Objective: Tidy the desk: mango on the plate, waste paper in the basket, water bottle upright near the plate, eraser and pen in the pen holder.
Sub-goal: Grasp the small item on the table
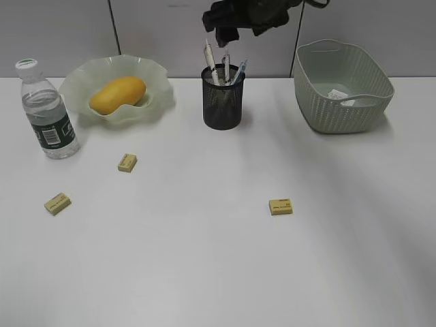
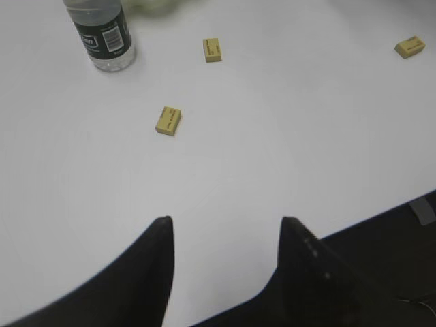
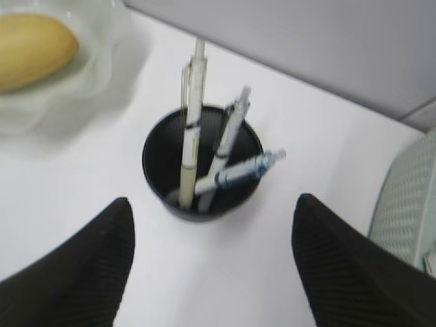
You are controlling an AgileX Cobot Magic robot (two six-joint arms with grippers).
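The mango (image 1: 118, 94) lies in the wavy green plate (image 1: 157, 75). The water bottle (image 1: 46, 112) stands upright left of the plate. The black mesh pen holder (image 1: 222, 102) holds three pens (image 3: 193, 129). The basket (image 1: 340, 102) holds the waste paper (image 1: 336, 94). Three yellow erasers lie on the desk (image 1: 204, 259): one (image 1: 127, 162), one (image 1: 58, 203), one (image 1: 281, 206). My right gripper (image 1: 225, 27) is open and empty above the pen holder (image 3: 201, 167). My left gripper (image 2: 225, 228) is open and empty over the desk's near edge, out of the exterior view.
A grey partition wall (image 1: 170, 34) runs behind the desk. In the left wrist view the bottle (image 2: 102, 34) and erasers (image 2: 168, 120) lie ahead of the jaws; the desk edge (image 2: 381, 214) is at the right.
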